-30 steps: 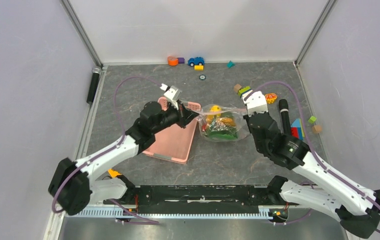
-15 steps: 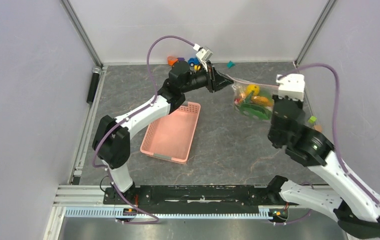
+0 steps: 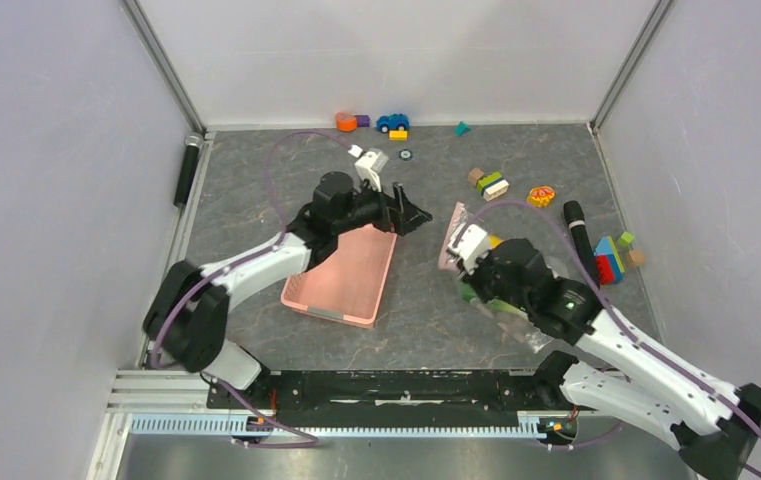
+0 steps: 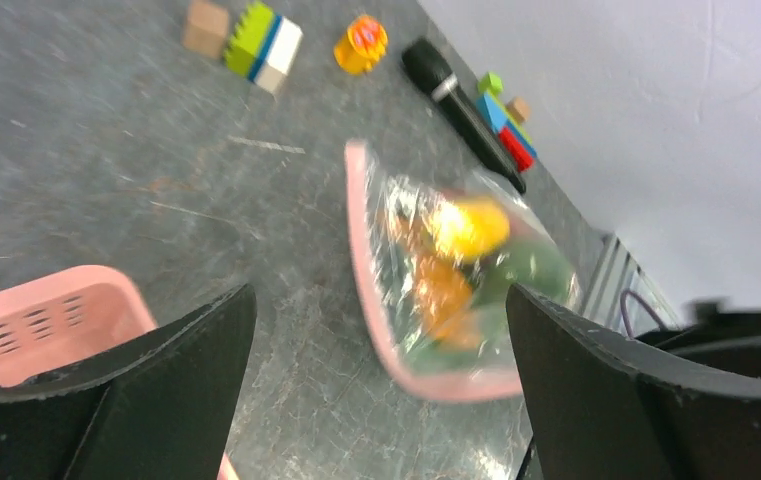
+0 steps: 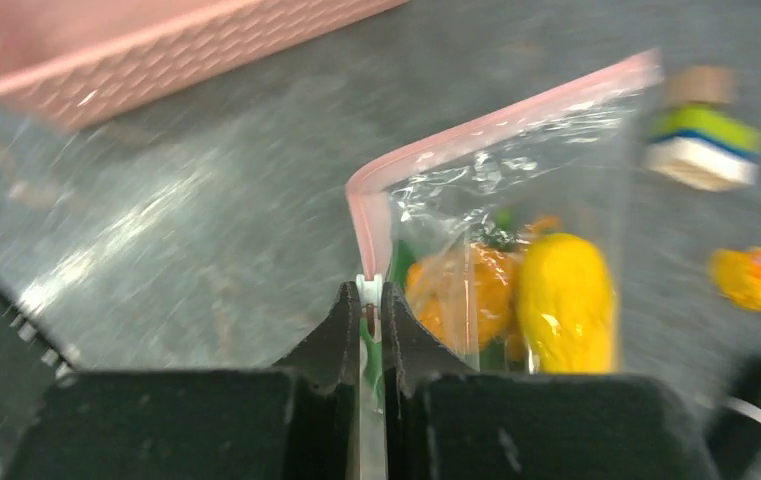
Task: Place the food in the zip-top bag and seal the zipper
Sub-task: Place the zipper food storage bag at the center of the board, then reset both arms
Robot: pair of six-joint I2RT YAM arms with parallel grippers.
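right fingers (image 5: 341, 340) pinching zipper (image 5: 496, 124) edge of zip-top bag (image 5: 556, 190), left fingers (image 4: 156, 380) wide

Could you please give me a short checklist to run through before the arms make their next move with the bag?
1. Food inside the zip-top bag: ok; yellow, orange and green pieces show through the plastic.
2. Right gripper holding the bag: ok; its jaws are shut on the bag's edge, just below the corner of the zipper.
3. Left gripper free: ok; its jaws are open with nothing between them, near the far end of the pink basket and apart from the bag.
4. Zipper sealed along its whole length: cannot tell; the views are blurred.
5. Bag resting flat on the table: no; the right gripper holds it up.
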